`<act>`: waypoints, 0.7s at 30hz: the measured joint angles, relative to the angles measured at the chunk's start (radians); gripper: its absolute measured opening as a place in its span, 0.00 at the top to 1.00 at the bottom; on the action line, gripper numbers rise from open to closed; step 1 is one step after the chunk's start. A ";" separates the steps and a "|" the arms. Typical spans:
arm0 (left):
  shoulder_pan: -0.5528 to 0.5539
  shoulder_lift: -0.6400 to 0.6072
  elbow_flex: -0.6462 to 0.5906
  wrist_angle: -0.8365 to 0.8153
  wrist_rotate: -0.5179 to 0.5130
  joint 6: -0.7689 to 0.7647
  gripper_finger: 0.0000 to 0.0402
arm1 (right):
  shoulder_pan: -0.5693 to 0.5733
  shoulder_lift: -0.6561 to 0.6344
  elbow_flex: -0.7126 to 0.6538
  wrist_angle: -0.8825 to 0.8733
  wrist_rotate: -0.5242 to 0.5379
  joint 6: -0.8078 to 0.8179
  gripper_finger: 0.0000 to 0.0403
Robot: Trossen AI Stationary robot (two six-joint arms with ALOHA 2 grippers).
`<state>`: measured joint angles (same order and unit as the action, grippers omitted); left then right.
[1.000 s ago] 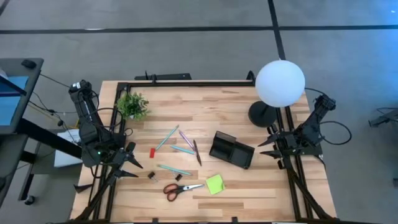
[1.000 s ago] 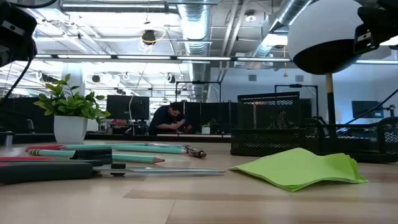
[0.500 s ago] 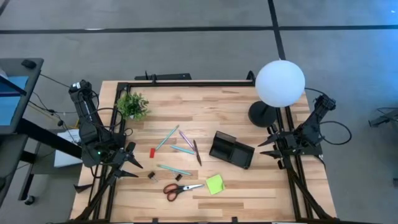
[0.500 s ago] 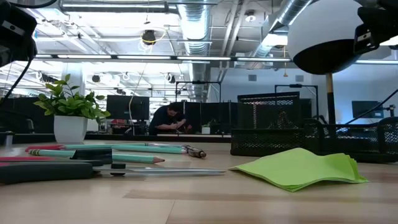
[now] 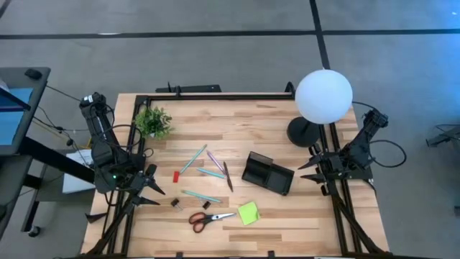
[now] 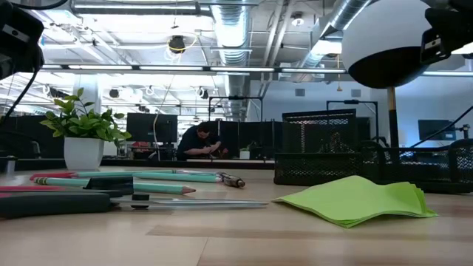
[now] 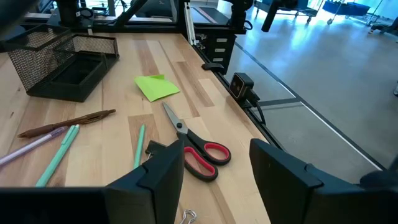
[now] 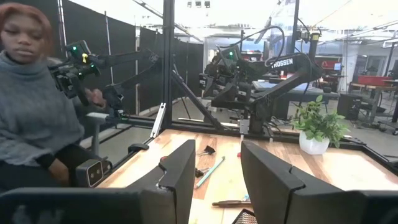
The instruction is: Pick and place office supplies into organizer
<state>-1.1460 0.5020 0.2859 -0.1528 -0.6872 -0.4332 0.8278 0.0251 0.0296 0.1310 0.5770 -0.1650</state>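
The office supplies lie loose on the wooden table: red-handled scissors (image 5: 210, 218), a lime-green sticky-note pad (image 5: 249, 212), a small red block (image 5: 176, 175), several thin pens (image 5: 211, 173) and two tiny black clips (image 5: 175, 203). The black organizer (image 5: 267, 173) stands to their right, resting on its base. My left gripper (image 5: 152, 188) hovers open at the table's left edge; the scissors (image 7: 200, 152) lie ahead of it. My right gripper (image 5: 310, 169) hovers open at the right edge, beside the organizer. Nothing is between either pair of fingers.
A small potted plant (image 5: 153, 122) stands at the far left, and a white globe lamp (image 5: 323, 97) on a black base at the far right. A person (image 8: 34, 118) sits beyond the table's near edge in the right wrist view. Bare wood lies along the near right.
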 joint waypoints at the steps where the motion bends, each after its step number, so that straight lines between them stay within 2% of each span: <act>1: 0.000 0.000 0.000 0.000 0.000 0.000 0.56 | 0.000 0.000 0.000 0.000 0.000 0.000 0.69; 11: 0.000 0.001 0.000 0.001 -0.005 -0.001 0.56 | 0.000 0.000 0.000 0.000 0.000 0.000 0.69; 14: 0.000 0.002 0.000 0.006 -0.010 -0.043 0.56 | 0.000 0.000 0.000 0.000 0.000 0.000 0.69; 17: 0.000 0.002 0.000 0.009 -0.073 -0.032 0.56 | 0.000 0.000 0.000 0.000 0.000 0.000 0.69; 21: 0.000 0.002 0.000 0.010 -0.229 -0.059 0.56 | 0.000 0.000 0.000 0.000 0.000 0.000 0.69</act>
<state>-1.1458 0.5041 0.2855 -0.1425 -0.9158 -0.4920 0.8278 0.0251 0.0296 0.1310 0.5769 -0.1653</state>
